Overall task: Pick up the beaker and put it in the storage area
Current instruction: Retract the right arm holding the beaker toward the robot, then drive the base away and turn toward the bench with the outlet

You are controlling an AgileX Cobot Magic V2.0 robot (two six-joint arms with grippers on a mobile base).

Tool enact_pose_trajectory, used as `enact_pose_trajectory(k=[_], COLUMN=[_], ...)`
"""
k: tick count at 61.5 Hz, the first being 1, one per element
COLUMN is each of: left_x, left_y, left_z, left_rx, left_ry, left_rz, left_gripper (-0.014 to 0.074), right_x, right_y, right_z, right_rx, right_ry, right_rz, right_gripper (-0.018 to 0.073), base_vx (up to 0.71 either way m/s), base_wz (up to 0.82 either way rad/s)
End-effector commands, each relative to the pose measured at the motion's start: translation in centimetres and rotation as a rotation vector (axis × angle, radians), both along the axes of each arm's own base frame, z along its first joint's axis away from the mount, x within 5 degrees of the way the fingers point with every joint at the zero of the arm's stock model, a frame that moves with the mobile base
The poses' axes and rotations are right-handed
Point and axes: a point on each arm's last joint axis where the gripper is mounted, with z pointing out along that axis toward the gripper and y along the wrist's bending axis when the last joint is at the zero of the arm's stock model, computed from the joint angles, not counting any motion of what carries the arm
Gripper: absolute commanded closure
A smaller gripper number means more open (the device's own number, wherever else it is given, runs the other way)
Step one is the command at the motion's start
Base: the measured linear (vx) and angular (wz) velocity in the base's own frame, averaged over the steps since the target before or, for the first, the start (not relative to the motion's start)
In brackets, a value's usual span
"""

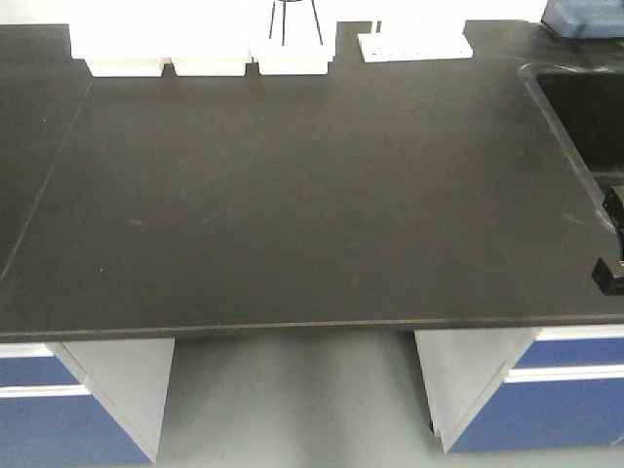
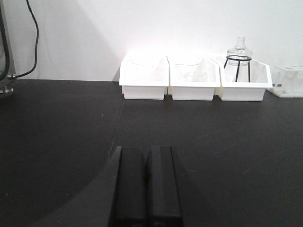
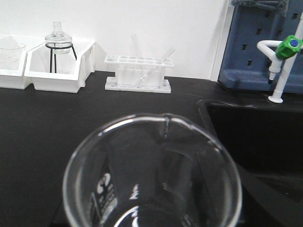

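The right hand [image 1: 606,271] shows only at the counter's [image 1: 292,224] right edge, near the sink [image 1: 585,107]; its wrist view has the beaker [image 3: 151,189] filling the near frame, upright, dark fingers seen through the glass, so it grips the beaker; the left hand [image 2: 147,158] sits low over the counter, its 2 fingers pressed together on nothing; 3 white bins [image 2: 194,80] and a test-tube rack [image 3: 138,75] line the far edge.
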Motion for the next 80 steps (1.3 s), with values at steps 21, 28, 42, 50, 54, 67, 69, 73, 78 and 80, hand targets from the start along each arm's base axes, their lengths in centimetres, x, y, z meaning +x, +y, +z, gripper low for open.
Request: enact_pose_trajectory(k=[21, 28, 42, 50, 54, 67, 69, 73, 78, 80], left_x=[-0.05, -0.05, -0.05, -0.05, -0.05, -0.05, -0.05, -0.05, -0.05, -0.05], left_y=[-0.15, -0.15, -0.15, -0.15, -0.15, -0.15, -0.15, -0.15, -0.15, -0.15], left_z=[0.12, 0.12, 0.12, 0.12, 0.12, 0.12, 0.12, 0.12, 0.12, 0.12], left_rx=[-0.01, -0.01, -0.01, -0.01, -0.01, -0.01, -0.01, -0.01, -0.01, -0.01], left_ry=[-0.081, -0.081, -0.081, -0.081, -0.081, -0.081, -0.081, -0.081, -0.081, -0.081], left_rz=[-0.019, -0.019, -0.019, -0.019, -0.019, -0.019, -0.019, -0.019, -0.019, -0.019], left_gripper=[0.0605, 0.0605, 0.0605, 0.0605, 0.0605, 0.0605, 0.0605, 0.0605, 0.0605, 0.0605], right_x=[0.1, 0.1, 0.1, 0.1, 0.1, 0.1, 0.1, 0.1, 0.1, 0.1], right_y=[0.31, 0.31, 0.31, 0.31, 0.31, 0.31, 0.31, 0.31, 0.31, 0.31], right_z=[1.55, 1.55, 1.55, 1.55, 1.55, 1.55, 1.55, 1.55, 1.55, 1.55], right_rx=[0.006, 0.006, 0.006, 0.006, 0.006, 0.006, 0.006, 0.006, 0.006, 0.006], right_ry=[-0.088, -0.088, -0.088, -0.088, -0.088, -0.088, -0.088, -0.088, -0.088, -0.088], right_rz=[0.035, 0.035, 0.035, 0.035, 0.035, 0.035, 0.035, 0.035, 0.035, 0.035], right_gripper=[0.0564, 0.0564, 0.0564, 0.0564, 0.0564, 0.0564, 0.0564, 0.0564, 0.0564, 0.0564], base_vx=[-0.24, -0.32, -0.35, -0.37, -0.39, -0.41, -0.42, -0.41, -0.41, -0.4], base_wz=[0.01, 0.1, 0.02, 0.0, 0.0, -0.03, -0.04, -0.04, -0.03, -0.02])
